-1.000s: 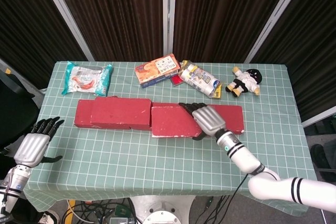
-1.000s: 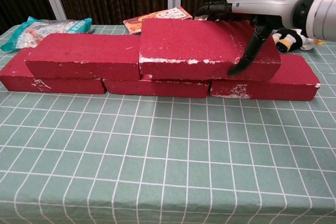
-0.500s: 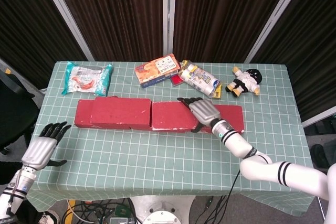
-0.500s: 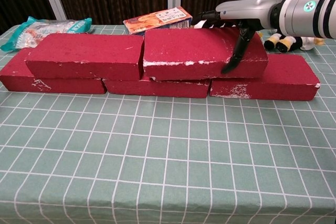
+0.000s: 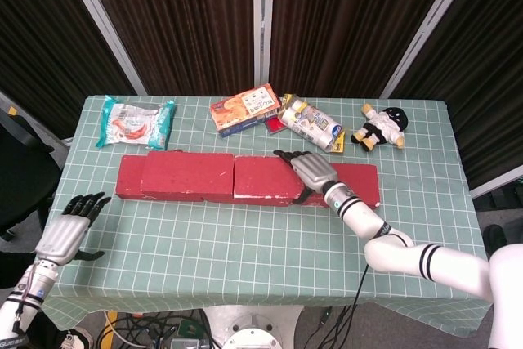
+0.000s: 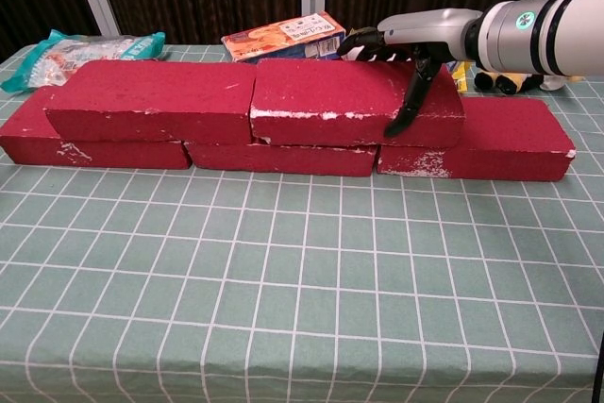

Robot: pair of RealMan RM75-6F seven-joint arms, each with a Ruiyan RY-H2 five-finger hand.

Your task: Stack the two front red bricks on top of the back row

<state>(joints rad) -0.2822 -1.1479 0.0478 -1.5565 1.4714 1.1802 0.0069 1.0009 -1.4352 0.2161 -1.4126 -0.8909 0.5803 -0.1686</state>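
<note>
Nearest to us, our left hand [image 5: 65, 233] hangs off the table's [image 5: 245, 243] front left edge, its fingers [image 5: 86, 202] spread apart and holding nothing; it shows only in the head view. Further in, three red bricks form the bottom row on the checked cloth: the left brick [image 6: 38, 139], the middle brick [image 6: 283, 158] and the right brick [image 6: 500, 143]. Two more lie on top of them, end to end and touching: the upper left brick [image 6: 151, 101] and the upper right brick [image 6: 349, 101]. Our right hand [image 6: 415, 30] rests on the upper right brick, gripping its right end, with the palm over the top, the thumb down the front face and the other fingers [image 6: 363, 42] curled over the back edge. Behind the bricks, near the table's far edge, we see a snack bag [image 5: 135, 122] at the left, a box [image 5: 243, 109] near the middle, a packet [image 5: 312, 123] just beside it, and a doll [image 5: 381, 128] at the right.
</note>
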